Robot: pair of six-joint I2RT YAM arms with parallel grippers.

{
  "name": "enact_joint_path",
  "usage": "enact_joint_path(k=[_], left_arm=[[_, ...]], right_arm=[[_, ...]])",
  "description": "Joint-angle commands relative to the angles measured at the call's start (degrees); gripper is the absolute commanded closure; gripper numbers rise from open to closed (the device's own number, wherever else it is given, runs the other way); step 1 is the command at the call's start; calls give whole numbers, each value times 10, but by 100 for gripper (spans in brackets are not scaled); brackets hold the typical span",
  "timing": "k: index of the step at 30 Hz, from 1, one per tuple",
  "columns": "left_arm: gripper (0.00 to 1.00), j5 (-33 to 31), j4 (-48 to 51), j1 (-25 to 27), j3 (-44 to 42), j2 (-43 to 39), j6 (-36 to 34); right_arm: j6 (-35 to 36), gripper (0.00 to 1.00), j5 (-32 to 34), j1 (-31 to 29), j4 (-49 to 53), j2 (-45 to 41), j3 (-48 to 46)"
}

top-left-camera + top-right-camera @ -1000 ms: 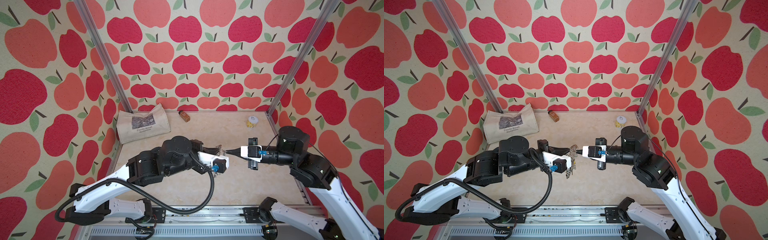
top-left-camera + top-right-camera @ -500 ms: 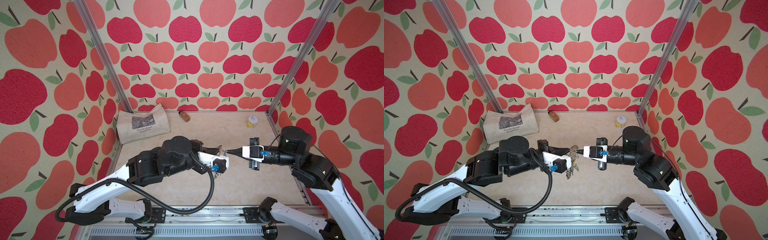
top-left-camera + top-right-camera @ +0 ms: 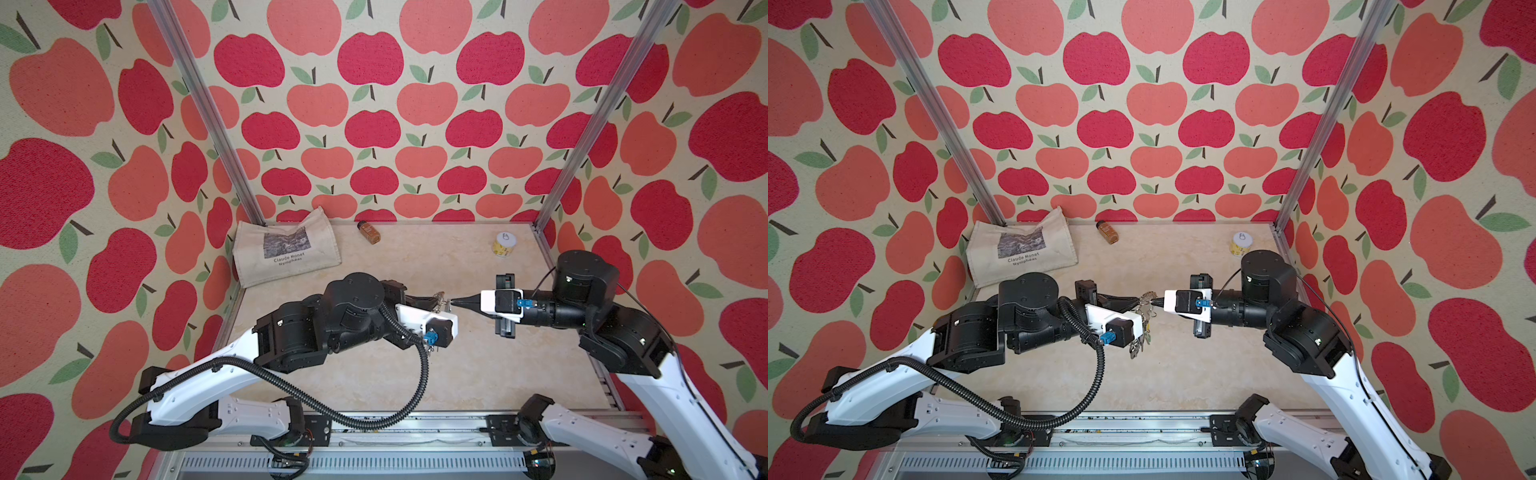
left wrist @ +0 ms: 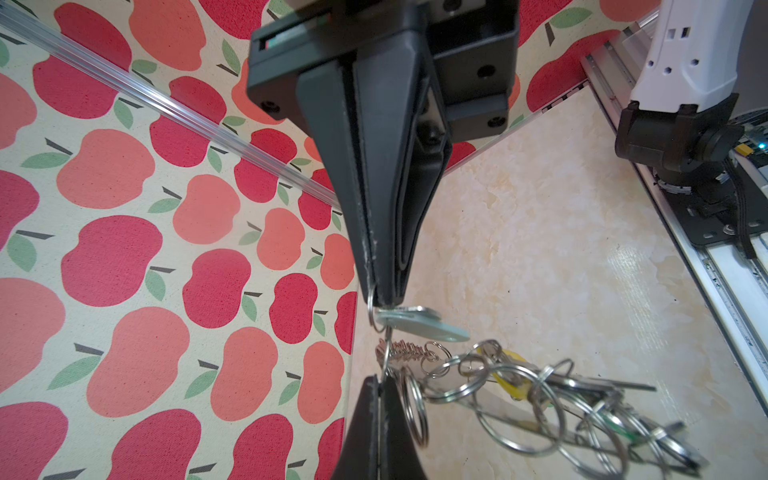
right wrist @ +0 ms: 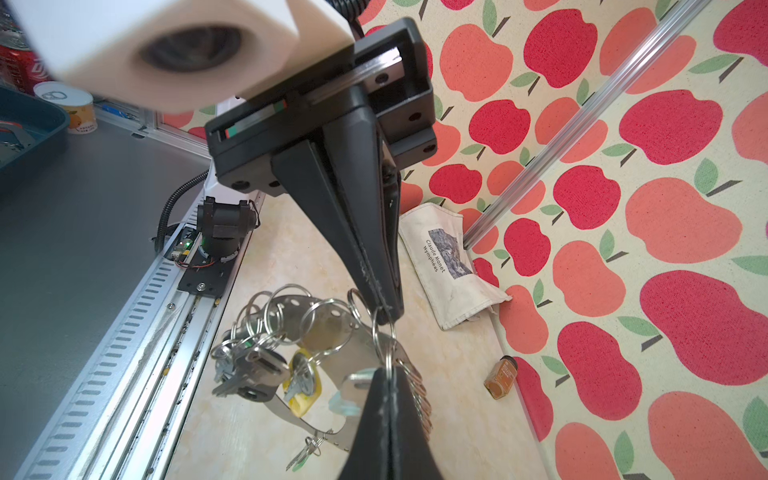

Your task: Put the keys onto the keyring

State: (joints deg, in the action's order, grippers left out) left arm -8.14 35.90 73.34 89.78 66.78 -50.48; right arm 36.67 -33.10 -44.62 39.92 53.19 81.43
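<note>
the right gripper is closed, its tips pinching a thin split ring from which the keys hang. the pale mint tag sits just under those tips, its long axis crosswise to the fingers. facing it tip to tip, the left gripper is also closed, nipping one of the small rings on the edge of the keyring. the two pinched rings touch or cross right between the tips; whether they are already linked i cannot tell. the grey plate of the keyring hangs from the left gripper over the surface, with its other rings and a yellow-tagged key dangling below. so the keys lie at the keyring's held edge, on the right gripper's side, and the coming move probably turns on feeding one ring along the other's coil. well behind the keyring lie a claude monet tote bag, a brown spice jar and a small can.
</note>
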Motion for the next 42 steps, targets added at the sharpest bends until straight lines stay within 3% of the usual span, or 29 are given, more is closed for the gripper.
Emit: enact_joint_path(k=[1,42], left_arm=[[100,-6,-12,4,17,-2,-4],[100,-20,-10,3,8,-10,-3]], right_arm=[[-3,100,-14,-3,-7,1,9],[-7,100,-6,-4,-14,-8,9]])
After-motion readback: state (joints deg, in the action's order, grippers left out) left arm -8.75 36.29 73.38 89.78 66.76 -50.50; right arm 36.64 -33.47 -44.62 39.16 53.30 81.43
